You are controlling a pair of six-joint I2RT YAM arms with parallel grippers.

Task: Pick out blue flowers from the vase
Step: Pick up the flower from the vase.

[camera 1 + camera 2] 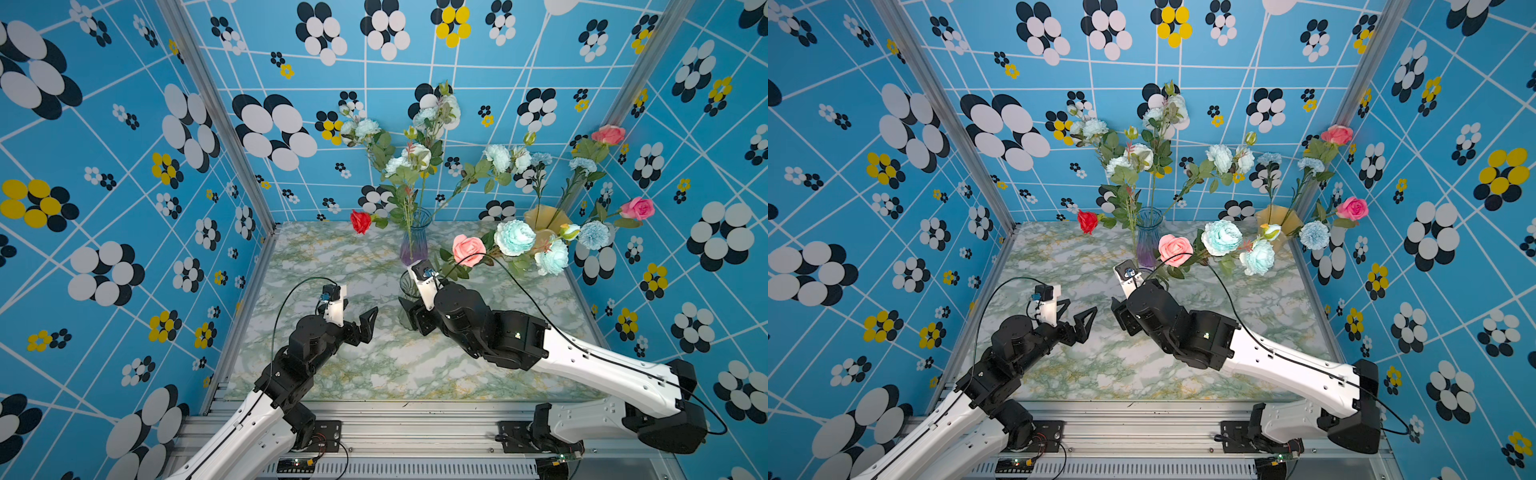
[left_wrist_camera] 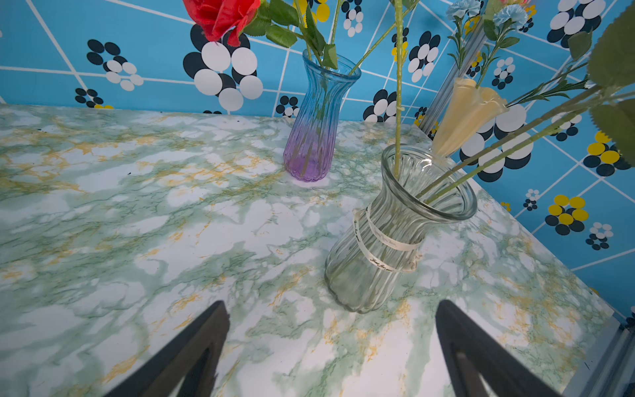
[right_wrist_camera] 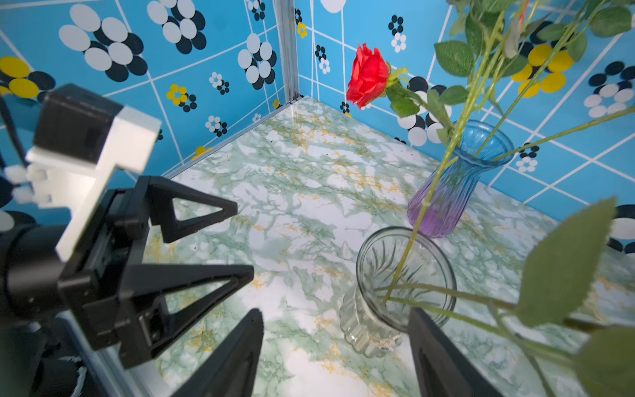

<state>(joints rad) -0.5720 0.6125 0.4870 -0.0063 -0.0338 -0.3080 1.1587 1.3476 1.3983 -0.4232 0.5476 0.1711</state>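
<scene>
Right claw (image 3: 335,318), parted, sits near the clear vase (image 3: 364,324) holding blue flowers (image 1: 515,237).

In a top view, the right arm (image 1: 478,328) covers most of the clear vase (image 1: 405,286); you see only a slice of its wall; the right gripper (image 1: 411,316) shows as a dark block under the wrist, a fingertip visible. In the right wrist view, the bottom edge cuts off both finger roots; one finger (image 3: 433,343) hides part of the vase rim; you cannot tell whether it touches the glass; the near leaf (image 3: 567,261) is blurred. In the left wrist view, the top edge crops the red rose (image 2: 220,17) and the blue flowers (image 2: 508,13); stems from the clear vase exit the frame, blooms unseen; the ribbon (image 2: 385,242) lettering is too small to read.
</scene>
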